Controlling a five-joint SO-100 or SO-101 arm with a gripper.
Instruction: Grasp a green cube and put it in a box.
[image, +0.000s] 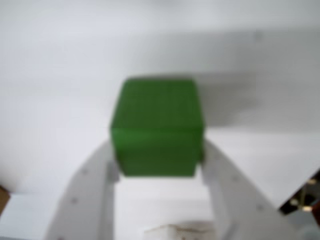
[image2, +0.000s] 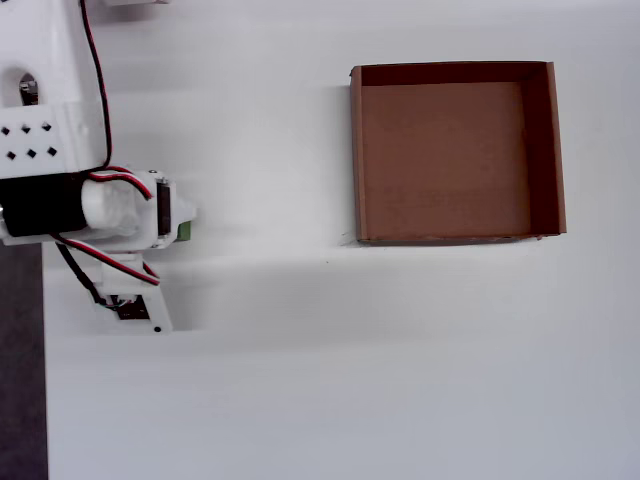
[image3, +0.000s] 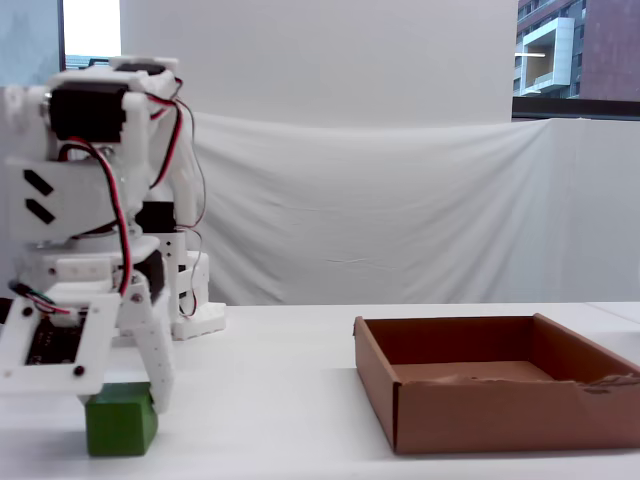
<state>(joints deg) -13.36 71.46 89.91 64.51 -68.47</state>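
The green cube (image: 157, 125) fills the middle of the wrist view, with a white finger pressed against each of its sides. My gripper (image: 157, 150) is shut on it. From the fixed view the cube (image3: 120, 422) rests on the white table at the lower left, with the gripper (image3: 122, 400) reaching down over it. Only a green sliver of the cube (image2: 185, 231) peeks out beneath the gripper (image2: 180, 232) in the overhead view. The brown cardboard box (image2: 357, 150) lies far to the right with nothing in it, and its front wall (image3: 480, 415) faces the fixed camera.
My arm's white base and motors (image2: 40, 120) take up the overhead view's upper left. A dark strip (image2: 20, 380) runs along the left table edge. A white cloth backdrop (image3: 400, 230) hangs behind the table.
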